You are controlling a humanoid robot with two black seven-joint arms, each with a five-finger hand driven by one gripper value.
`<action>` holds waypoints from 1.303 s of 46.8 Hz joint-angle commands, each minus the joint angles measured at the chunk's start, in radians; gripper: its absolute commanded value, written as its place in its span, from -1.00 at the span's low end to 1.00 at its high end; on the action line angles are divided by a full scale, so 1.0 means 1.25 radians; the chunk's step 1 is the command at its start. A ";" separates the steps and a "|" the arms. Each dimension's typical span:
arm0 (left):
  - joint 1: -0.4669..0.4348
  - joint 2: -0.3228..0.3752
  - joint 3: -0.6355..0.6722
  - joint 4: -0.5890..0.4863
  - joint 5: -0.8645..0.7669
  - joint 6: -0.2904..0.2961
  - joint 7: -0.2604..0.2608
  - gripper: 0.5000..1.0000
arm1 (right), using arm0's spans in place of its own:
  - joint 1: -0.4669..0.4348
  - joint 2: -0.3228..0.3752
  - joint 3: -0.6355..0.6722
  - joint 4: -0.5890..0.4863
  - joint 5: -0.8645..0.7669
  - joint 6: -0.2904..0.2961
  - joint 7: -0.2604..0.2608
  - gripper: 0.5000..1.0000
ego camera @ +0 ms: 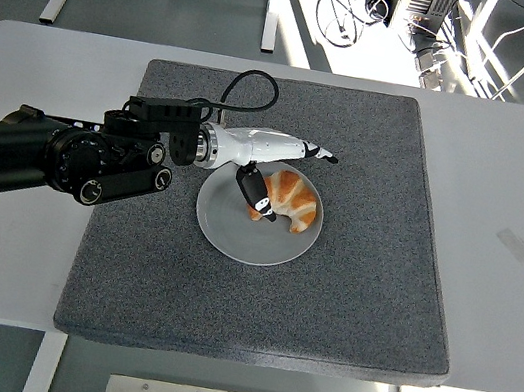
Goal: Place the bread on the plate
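Observation:
A golden-brown croissant (291,199) lies on the round translucent plate (235,235) near the middle of the grey mat. My left hand (278,163) hovers over the plate's back edge with its fingers spread. The long fingers (322,154) point right, above and behind the bread, while the thumb (257,195) hangs down beside the croissant's left end. The hand holds nothing. My right arm is not in view.
The dark grey mat (346,292) covers the centre of the white table (515,200). A black cable (251,87) loops up behind the left wrist. The floor beyond the table has desk legs and cables.

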 commanded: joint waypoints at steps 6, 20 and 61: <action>-0.058 0.031 -0.041 -0.035 -0.024 0.000 0.005 0.92 | 0.000 0.000 0.000 0.000 0.000 0.001 0.000 1.00; -0.087 0.060 -0.119 -0.046 -0.278 -0.004 0.003 0.92 | 0.000 0.000 0.000 0.000 0.000 0.000 0.000 1.00; 0.085 0.128 -0.424 0.110 -0.704 -0.024 0.010 0.92 | 0.009 0.000 0.000 0.004 0.000 0.001 0.000 1.00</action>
